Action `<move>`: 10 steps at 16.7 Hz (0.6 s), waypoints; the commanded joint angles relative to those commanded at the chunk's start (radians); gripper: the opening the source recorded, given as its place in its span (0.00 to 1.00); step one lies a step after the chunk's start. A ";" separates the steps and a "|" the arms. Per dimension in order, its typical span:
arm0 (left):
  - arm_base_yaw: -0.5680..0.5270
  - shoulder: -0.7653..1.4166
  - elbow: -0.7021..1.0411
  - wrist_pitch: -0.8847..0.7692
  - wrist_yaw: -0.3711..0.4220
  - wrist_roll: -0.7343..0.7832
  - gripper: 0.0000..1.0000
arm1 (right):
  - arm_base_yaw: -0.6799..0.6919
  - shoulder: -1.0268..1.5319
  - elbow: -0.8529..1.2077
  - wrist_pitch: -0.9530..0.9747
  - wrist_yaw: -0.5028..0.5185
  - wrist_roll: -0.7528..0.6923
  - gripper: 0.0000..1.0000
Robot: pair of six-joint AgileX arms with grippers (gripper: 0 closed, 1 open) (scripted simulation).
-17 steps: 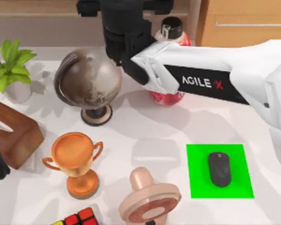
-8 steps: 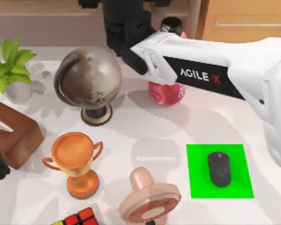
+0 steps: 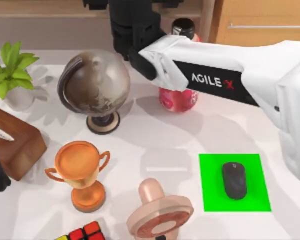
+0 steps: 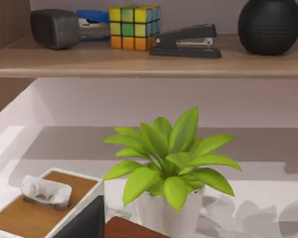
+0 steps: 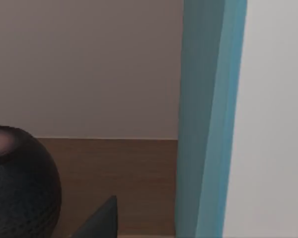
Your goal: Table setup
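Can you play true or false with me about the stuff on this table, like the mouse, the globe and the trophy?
1. The black mouse sits on a green mat. True.
2. The orange trophy lies tipped over on its side. False: it stands upright on its base.
3. The globe stands between the potted plant and the red bottle. True.
4. The right arm is parked by the green mat. False: it stretches across the back of the table, over the red bottle toward the shelf.
5. On the shelf, the stapler is next to a colourful cube. True.
6. The plant's pot is black. False: it is white.
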 joint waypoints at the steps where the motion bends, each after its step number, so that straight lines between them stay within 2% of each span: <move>1: 0.000 0.000 0.000 0.000 0.000 0.000 1.00 | 0.000 0.000 0.000 0.000 0.000 0.000 0.70; 10: 0.000 0.000 0.000 0.000 0.000 0.000 1.00 | 0.000 0.000 0.000 0.000 0.000 0.000 0.02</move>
